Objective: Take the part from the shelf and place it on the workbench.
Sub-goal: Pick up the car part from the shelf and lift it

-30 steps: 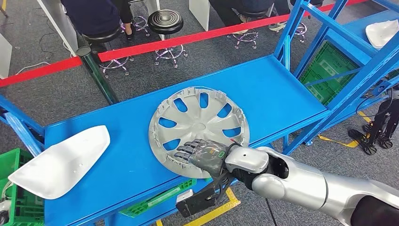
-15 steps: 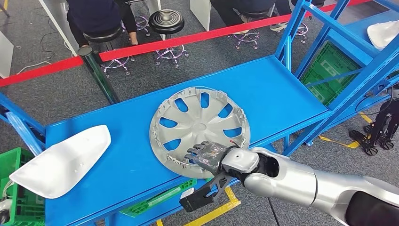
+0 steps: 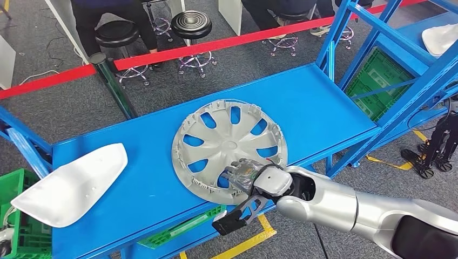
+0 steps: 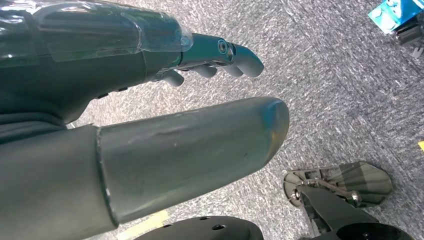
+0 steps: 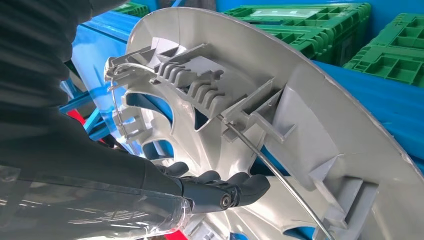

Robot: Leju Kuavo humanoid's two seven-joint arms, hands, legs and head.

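A grey wheel cover (image 3: 229,145) lies hollow side up on the blue workbench (image 3: 324,102), its near rim at the table's front edge. My right hand (image 3: 246,175) reaches over that near rim from the front. In the right wrist view its dark fingers (image 5: 225,192) stretch out over the ribbed inside of the wheel cover (image 5: 300,125), apart and not closed around it. The left hand (image 4: 175,125) hangs over grey carpet with thumb and fingers apart and nothing in it.
A white moulded panel (image 3: 70,183) lies on the workbench's left end. Another white part (image 3: 440,35) sits on the blue shelf at the right. Green crates (image 3: 378,81) stand under the shelf. A red barrier tape (image 3: 216,46), stools (image 3: 190,24) and people are beyond the bench.
My right hand has drawn back from lying flat on the wheel cover toward its near rim and has turned at the wrist. The wheel cover has stayed in place.
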